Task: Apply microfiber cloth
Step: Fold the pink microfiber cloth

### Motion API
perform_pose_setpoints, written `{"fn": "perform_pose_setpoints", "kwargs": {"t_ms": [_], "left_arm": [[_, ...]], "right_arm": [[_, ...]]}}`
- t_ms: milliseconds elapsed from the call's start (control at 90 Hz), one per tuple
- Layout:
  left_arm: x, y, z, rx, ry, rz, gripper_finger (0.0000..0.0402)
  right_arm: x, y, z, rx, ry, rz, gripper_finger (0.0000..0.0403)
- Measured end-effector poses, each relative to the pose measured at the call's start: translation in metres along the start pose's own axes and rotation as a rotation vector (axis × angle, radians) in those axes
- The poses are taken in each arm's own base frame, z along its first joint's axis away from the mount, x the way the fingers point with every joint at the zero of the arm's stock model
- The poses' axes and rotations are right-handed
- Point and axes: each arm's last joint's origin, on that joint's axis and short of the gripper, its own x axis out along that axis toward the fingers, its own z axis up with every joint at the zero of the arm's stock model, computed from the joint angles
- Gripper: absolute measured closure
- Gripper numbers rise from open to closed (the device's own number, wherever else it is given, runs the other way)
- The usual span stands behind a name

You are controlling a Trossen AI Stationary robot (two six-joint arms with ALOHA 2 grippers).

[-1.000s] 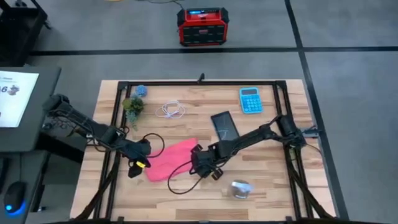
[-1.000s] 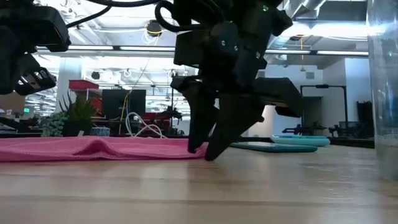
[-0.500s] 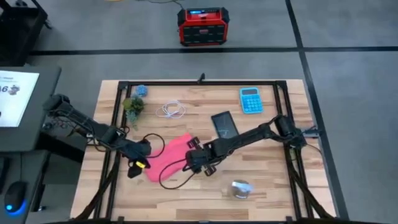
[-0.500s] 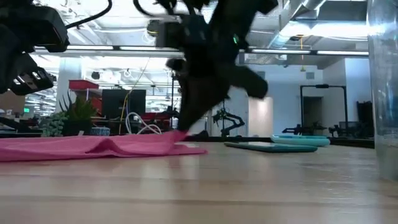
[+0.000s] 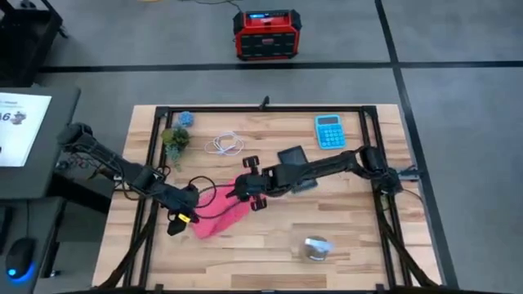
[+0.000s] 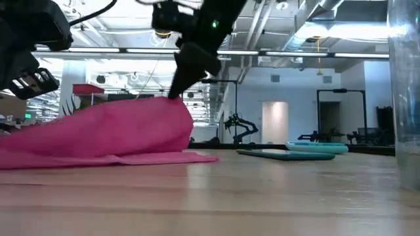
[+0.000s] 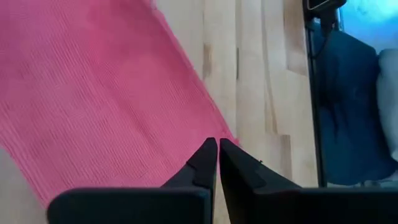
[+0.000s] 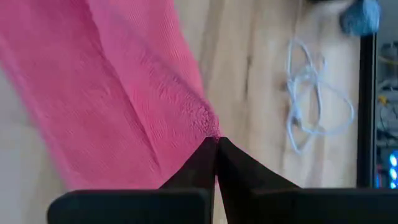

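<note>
Pink microfiber cloth (image 5: 214,214) lies left of the table's middle in the high view, its long axis slanting from the front-left toward the centre. The right gripper (image 5: 243,189) sits at the cloth's upper, centre-facing corner, its arm stretched across from the right edge, passing over the dark phone (image 5: 292,158). The left gripper (image 5: 185,198) waits just beside the cloth's left edge, so both are close, but the right one has the fabric.

Down at the low view, the cloth (image 6: 98,134) rises in a hump, one corner drawn up off the wooden table (image 6: 262,196) into the right gripper (image 6: 176,95), the rest trailing flat to the front-left. The phone (image 6: 289,154) lies low beyond it, well apart.

From the left wrist, the left gripper (image 7: 217,146) shows fingers pressed together with nothing between them, the cloth (image 7: 93,93) spread just past the tips.

From the right wrist, the right gripper (image 8: 215,144) is pinched tight on a corner of the cloth (image 8: 124,93), a coiled white cable (image 8: 311,99) lying on the table beyond. My read: the phone sits back along the right arm, toward the right edge, so the cloth has to be carried that way.
</note>
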Motion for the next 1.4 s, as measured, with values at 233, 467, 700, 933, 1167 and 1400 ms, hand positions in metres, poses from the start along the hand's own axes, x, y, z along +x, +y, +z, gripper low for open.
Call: {"fn": "perform_pose_setpoints", "kwargs": {"t_ms": [233,467,700,933,1167,1400], "left_arm": [[0.007,-0.001,-0.002,0.015,-0.007,0.059,0.0402],[0.025,-0.004,0.000,0.049,0.011,0.070,0.0402],[0.053,0.000,-0.003,0.065,0.089,0.148,0.0402],[0.085,0.004,-0.012,0.045,0.212,0.155,0.0402],[0.091,0.001,-0.014,0.059,0.259,0.082,0.0402],[0.070,-0.004,-0.013,0.066,0.260,0.007,0.0402]], "right_arm": [[-0.003,0.011,-0.009,-0.174,0.122,-0.077,0.0403],[-0.011,0.021,0.000,-0.374,0.128,-0.235,0.0403],[-0.019,0.033,0.004,-0.496,0.154,-0.326,0.0403],[-0.007,0.051,-0.024,-0.548,0.216,-0.006,0.0403],[-0.001,0.056,-0.038,-0.577,0.274,0.052,0.0403],[0.002,0.062,-0.036,-0.523,0.182,0.261,0.0403]]}}
